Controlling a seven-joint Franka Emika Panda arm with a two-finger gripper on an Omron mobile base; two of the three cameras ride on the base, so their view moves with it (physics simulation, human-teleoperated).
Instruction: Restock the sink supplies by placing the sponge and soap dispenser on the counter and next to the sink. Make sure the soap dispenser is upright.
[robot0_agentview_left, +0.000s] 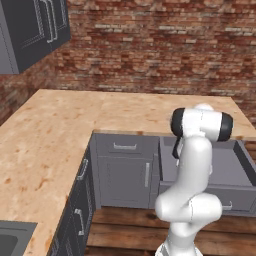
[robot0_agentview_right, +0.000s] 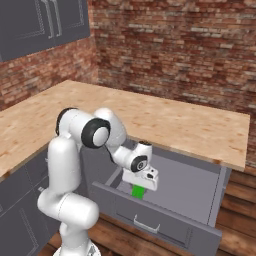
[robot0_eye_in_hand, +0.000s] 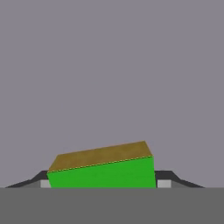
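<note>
Right base view takes in the broad tan L-shaped surface (robot0_agentview_right: 165, 122) under a brick wall (robot0_agentview_right: 190, 50), with dark cabinets (robot0_agentview_right: 35, 22) hung above. Below its edge a grey drawer (robot0_agentview_right: 200, 190) stands pulled out, and the white arm (robot0_agentview_right: 65, 165) bends down into it. At the arm's end the claw (robot0_agentview_right: 139, 188) hangs over the drawer's floor with the sponge (robot0_agentview_right: 138, 191) directly under it, green showing just beneath the white hand. In the hand view the sponge (robot0_eye_in_hand: 103, 169) sits right between the two dark fingertips (robot0_eye_in_hand: 164, 176), so near that it spans the gap from one tip to the other; its long side runs across the gap, slightly tilted, one end higher. It looks like a bright green block with a tan-brown upper face. The jaws stand fairly wide, set about the sponge's ends, but whether they press it or only flank it I cannot tell. The coming move, as I judge it, turns on that: the block lies straight ahead between the tips, so closing and then lifting clear of the drawer wall would be what is called for.
</note>
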